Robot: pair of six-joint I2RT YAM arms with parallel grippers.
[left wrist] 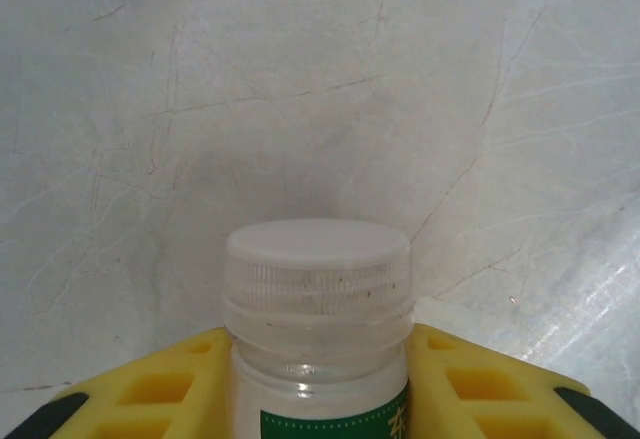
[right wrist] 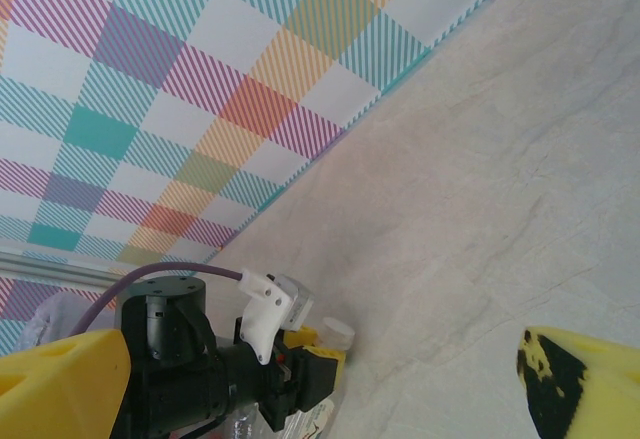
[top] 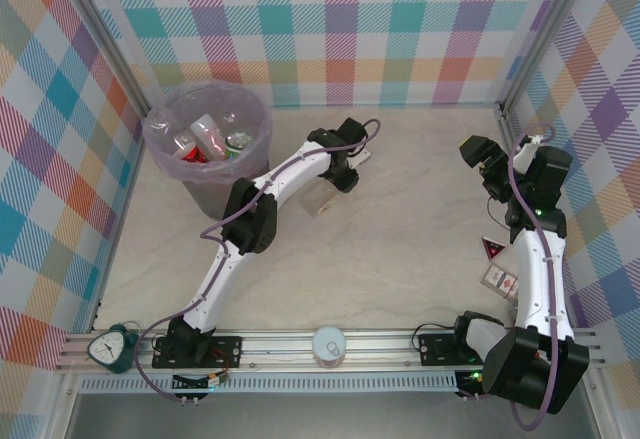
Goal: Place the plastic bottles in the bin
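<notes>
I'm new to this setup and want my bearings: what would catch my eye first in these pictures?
Close up in the left wrist view, a white-capped, green-labelled bottle sits pinched in the left gripper. At the far left stands the bin, several bottles already inside, before bright checked walls.

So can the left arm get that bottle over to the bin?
Probably yes. The left arm, jaws on the white-capped bottle, is just right of the bin, with bare table between.
</notes>
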